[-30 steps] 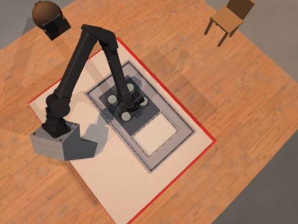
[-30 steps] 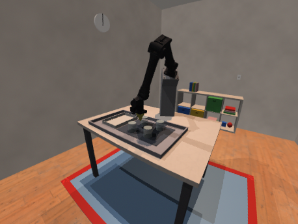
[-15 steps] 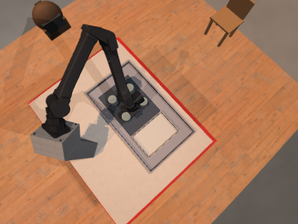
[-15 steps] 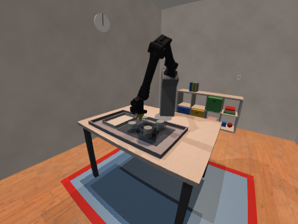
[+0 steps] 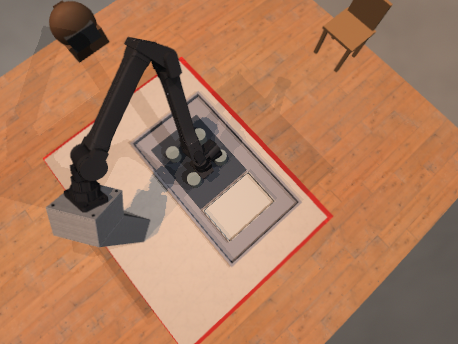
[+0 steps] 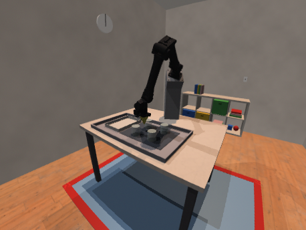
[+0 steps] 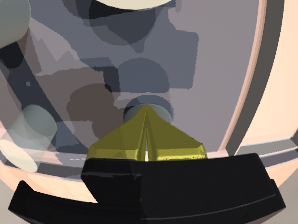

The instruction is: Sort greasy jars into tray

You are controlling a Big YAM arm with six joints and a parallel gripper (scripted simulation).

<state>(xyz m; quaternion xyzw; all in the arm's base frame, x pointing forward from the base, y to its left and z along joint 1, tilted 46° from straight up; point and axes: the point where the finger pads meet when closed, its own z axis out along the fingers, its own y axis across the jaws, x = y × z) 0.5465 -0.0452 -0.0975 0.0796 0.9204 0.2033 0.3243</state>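
In the wrist view, the gripper point(image 5: 204, 169) point(image 6: 143, 122) point(image 7: 146, 112), clenched on nothing, partly hides one jar point(image 7: 161, 111); another jar point(image 7: 131, 4) is cut off above.

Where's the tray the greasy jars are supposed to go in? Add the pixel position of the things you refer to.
In the top view, the tray point(image 5: 239, 232) point(image 6: 107, 126) is right of and below the dark mat point(image 5: 215, 192) point(image 6: 160, 146), directly beside it, with no jar inside.
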